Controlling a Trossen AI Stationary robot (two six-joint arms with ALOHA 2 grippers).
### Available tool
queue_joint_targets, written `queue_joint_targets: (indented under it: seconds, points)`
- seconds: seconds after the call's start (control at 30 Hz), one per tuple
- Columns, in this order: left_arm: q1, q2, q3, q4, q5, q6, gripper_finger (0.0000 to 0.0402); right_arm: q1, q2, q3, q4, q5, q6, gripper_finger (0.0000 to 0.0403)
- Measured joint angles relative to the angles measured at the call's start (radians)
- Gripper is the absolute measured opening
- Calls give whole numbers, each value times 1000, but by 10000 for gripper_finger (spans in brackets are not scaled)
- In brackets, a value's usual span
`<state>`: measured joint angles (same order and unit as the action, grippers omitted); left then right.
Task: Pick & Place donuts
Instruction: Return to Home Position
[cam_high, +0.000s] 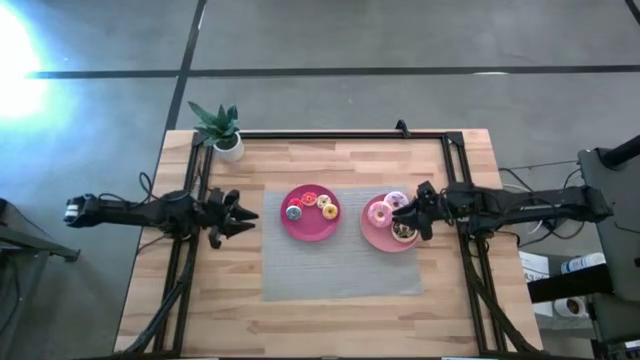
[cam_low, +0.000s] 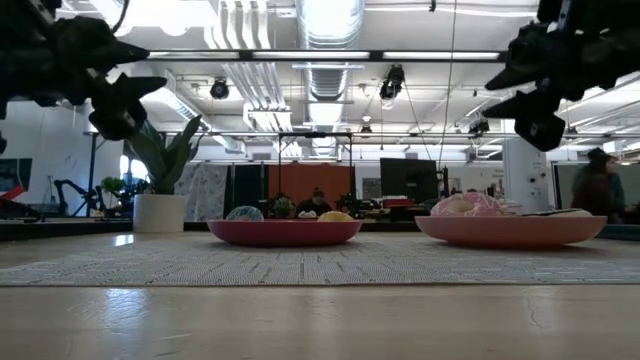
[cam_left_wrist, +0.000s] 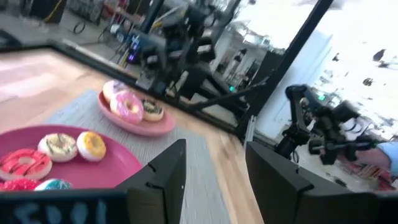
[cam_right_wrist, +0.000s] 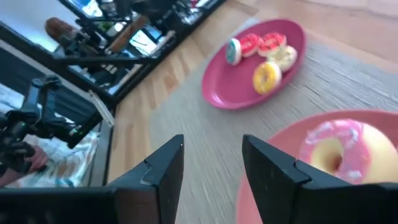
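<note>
Two pink plates sit on a grey mat. The left plate (cam_high: 300, 228) carries several small donuts: red (cam_left_wrist: 25, 165), cream (cam_left_wrist: 58, 145), yellow (cam_left_wrist: 91, 144) and teal (cam_left_wrist: 53, 185). The right plate (cam_high: 378, 238) holds a large pink-frosted donut (cam_right_wrist: 339, 152), a pale one (cam_high: 396, 199) and a brown one (cam_high: 403, 232). My left gripper (cam_high: 243, 215) hangs open in the air, left of the left plate. My right gripper (cam_high: 404, 212) is open above the right plate, raised clear of its donuts (cam_low: 505, 90).
The grey mat (cam_high: 340, 270) covers the middle of the wooden table. A potted plant (cam_high: 222, 128) stands at the far left corner. Black frame rails (cam_high: 455, 160) run along the far edge and both sides. Bare wood lies near the front edge (cam_high: 330, 325).
</note>
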<state>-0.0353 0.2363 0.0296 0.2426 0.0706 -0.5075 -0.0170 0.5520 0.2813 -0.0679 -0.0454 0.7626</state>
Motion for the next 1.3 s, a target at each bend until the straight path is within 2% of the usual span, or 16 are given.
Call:
queue_joint_targets:
  seconds: [0.1, 0.23, 0.67, 0.9, 0.97, 1.07, 1.3]
  points:
    - [2, -48, -19, -31, -1, 5, 140, 0, 0, -26, -3, -3, -3, 155]
    - [5, -86, -17, -181, -4, -4, 140, -3, 0, -59, -4, -3, -2, 155]
    - [4, -88, -20, -223, -14, -53, 140, -3, -5, -137, -3, -4, -3, 155]
    - [10, -138, -21, -218, -13, -53, 140, -3, -141, -240, -3, -4, -3, 155]
    - [11, -169, -21, -218, -12, -54, 140, -3, -176, -260, 63, 13, -9, 155]
    - [16, -235, -22, -217, -12, -54, 140, -3, -234, -272, 125, 19, -10, 155]
    - [21, -235, -22, -171, -13, -54, 140, -3, -412, -272, 127, 20, -10, 155]
